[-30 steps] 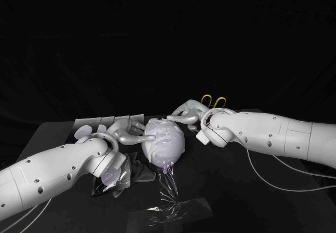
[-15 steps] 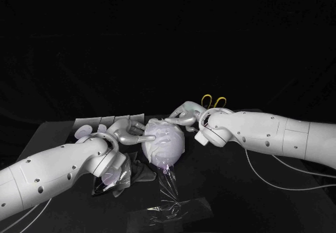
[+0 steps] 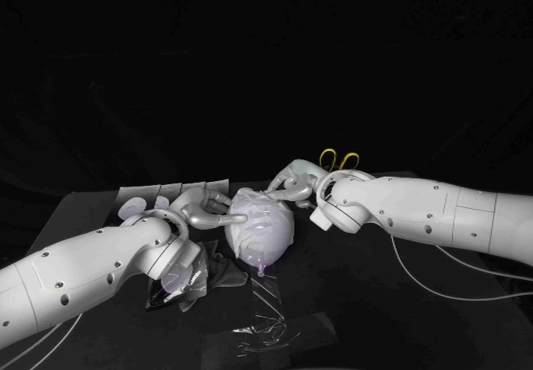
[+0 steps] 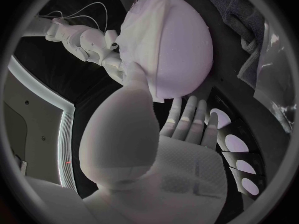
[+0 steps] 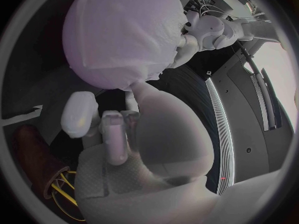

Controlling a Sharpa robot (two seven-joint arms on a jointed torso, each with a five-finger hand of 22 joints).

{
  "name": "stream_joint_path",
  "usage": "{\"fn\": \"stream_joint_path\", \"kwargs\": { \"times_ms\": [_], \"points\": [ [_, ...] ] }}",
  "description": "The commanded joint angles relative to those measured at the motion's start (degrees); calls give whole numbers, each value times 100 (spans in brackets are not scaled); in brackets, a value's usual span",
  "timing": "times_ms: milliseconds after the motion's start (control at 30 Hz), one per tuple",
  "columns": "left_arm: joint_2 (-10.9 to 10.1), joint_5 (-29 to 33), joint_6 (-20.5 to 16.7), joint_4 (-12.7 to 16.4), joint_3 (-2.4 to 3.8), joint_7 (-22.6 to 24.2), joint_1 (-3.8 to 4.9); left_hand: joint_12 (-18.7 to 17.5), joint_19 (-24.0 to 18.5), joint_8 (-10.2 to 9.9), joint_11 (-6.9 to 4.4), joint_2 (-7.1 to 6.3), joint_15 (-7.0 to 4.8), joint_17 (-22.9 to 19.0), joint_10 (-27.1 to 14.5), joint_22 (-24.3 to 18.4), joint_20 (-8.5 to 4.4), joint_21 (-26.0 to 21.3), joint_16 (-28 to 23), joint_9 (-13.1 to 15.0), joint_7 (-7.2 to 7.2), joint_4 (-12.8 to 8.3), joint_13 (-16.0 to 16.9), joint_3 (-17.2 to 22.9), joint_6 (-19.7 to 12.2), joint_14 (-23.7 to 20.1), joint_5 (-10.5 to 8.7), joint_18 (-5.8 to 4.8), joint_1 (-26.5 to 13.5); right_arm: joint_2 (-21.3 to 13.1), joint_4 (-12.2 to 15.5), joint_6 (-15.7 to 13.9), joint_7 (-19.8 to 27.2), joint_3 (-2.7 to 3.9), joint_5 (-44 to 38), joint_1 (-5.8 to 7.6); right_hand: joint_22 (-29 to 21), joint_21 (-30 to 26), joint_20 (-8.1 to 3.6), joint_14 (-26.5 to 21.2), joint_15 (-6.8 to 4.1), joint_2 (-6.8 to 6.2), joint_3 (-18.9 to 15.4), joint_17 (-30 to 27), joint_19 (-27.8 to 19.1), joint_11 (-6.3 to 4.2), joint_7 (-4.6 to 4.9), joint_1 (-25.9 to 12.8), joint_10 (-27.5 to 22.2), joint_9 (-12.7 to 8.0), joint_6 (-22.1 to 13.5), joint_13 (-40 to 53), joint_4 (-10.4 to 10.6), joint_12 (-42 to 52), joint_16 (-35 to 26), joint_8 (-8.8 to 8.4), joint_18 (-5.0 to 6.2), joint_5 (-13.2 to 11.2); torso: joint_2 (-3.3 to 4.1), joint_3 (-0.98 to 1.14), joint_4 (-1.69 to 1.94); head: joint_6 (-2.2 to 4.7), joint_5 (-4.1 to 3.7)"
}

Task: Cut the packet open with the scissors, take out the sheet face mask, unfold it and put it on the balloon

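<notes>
Now the balloon (image 3: 264,245) is lying between the two hands, its long axis running from the rounded far end towards the knot on the robot's side. The sheet face mask (image 3: 256,208) is clinging over the top, from the far end nearly to the knot. Only the part by the knot and the underside are looking bare.

The left hand (image 3: 202,210) is reaching in at the balloon's left flank and the right hand (image 3: 291,185) at its far right shoulder. Both are sitting about equally near the mask.

In the left wrist view the left thumb is touching the mask's edge, while the other fingers (image 4: 187,118) are lying straight and side by side, beside the balloon. In the right wrist view the right thumb is pressing against the covered side, and the other fingers (image 5: 112,134) are bending in short of it. Neither hand is plainly pinching anything, so I am judging the left as spread, the right as nearly closed, and both as only touching.

The scissors (image 3: 340,160) are lying just behind the right wrist. The coming move is probably calling for a stroke of the mask along the axis, towards the knot.
</notes>
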Motion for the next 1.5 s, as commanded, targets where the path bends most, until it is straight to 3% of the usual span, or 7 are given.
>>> {"fn": "stream_joint_path", "kwargs": {
  "times_ms": [33,433,700,900,1500],
  "points": [
    [10,25,62,2,-2,-40,4,17,-50,13,-3,42,11,-7,-48,2,8,1,18,5,720,-3,7,31,-23,9,-26,28,-6,1,37,-18,46,-16,-282,-22,565,58,-56,597,-53,49,48,1509,12,-41,-39,82,597,78,80,1497,-41,17,35,86,38,8,-1,0,1,-9,-2],
    [6,33,74,21,-2,-42,22,17,-50,13,-3,42,11,-7,-48,2,8,1,18,5,720,-3,7,31,-23,9,-26,28,-6,48,-77,-603,153,-15,-160,-23,593,65,-115,597,-99,71,271,1509,35,-83,-81,-98,597,351,25,1497,-31,17,35,354,28,8,8,-2,5,-29,4],
    [3,34,79,25,-2,-45,31,17,-50,13,-3,42,11,-7,-48,2,8,1,18,5,720,-3,7,31,-23,9,-26,28,-6,84,-170,-788,169,-13,-20,-22,602,53,-130,597,-111,65,388,1509,41,-94,-90,-168,597,501,-58,1497,-56,17,35,478,27,8,1,0,3,-41,11],
    [3,36,85,32,-2,-48,34,17,-50,13,-3,42,11,-7,-48,2,8,1,18,5,720,-3,7,31,-23,9,-26,28,-6,124,-279,-769,113,-13,27,-22,605,32,-137,597,-115,49,488,1509,40,-97,-92,-220,597,612,-118,1497,-91,17,35,567,29,8,-1,-3,2,-46,11],
    [5,37,91,36,-2,-61,35,32,-56,31,-3,48,11,-12,-52,2,8,1,25,6,720,-3,7,37,-29,2,-27,44,-4,257,-574,-466,-280,-13,-103,-19,585,-55,-138,597,-114,26,567,1509,11,-95,-90,-265,597,682,-173,1497,-119,17,35,617,43,7,0,-8,4,-34,8]
  ]
}}
